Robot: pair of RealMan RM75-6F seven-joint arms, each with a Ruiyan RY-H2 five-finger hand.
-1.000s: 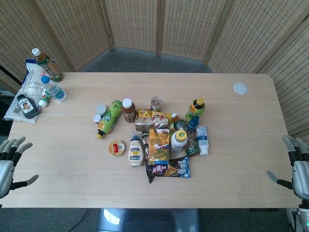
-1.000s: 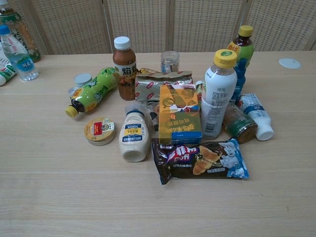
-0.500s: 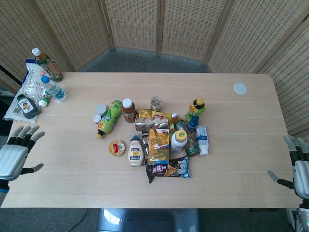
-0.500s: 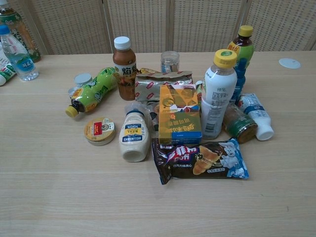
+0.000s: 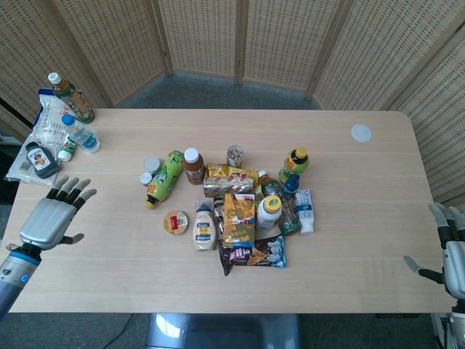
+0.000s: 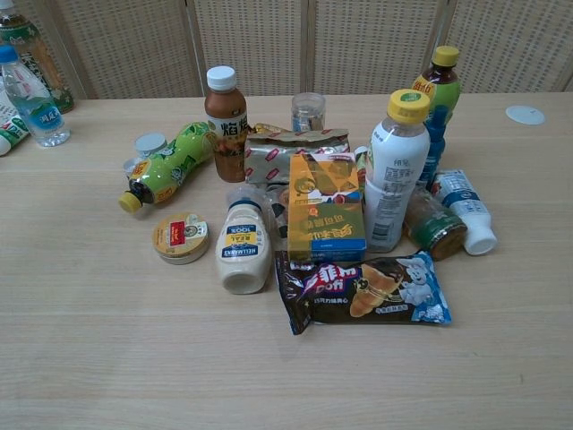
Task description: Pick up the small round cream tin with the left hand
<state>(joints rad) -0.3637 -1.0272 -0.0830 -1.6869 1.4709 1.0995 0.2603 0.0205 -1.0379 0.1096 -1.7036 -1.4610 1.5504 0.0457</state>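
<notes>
On the near left of the cluttered table (image 5: 109, 276), the left hand (image 5: 52, 218) hovers with fingers spread, holding nothing.

Well to its right, the small round cream tin (image 5: 176, 222) lies flat on the wood at the near left edge of the pile, just left of the white mayonnaise bottle (image 5: 204, 228) and just nearer than the green bottle (image 5: 164, 177) lying on its side; the chest view shows the tin (image 6: 180, 237) untouched, apart from both. At the near right edge of the table the right hand (image 5: 452, 251) is partly out of frame, fingers apart and nothing in it. A dark snack bag (image 6: 363, 290) lies at the near side of the pile.
</notes>
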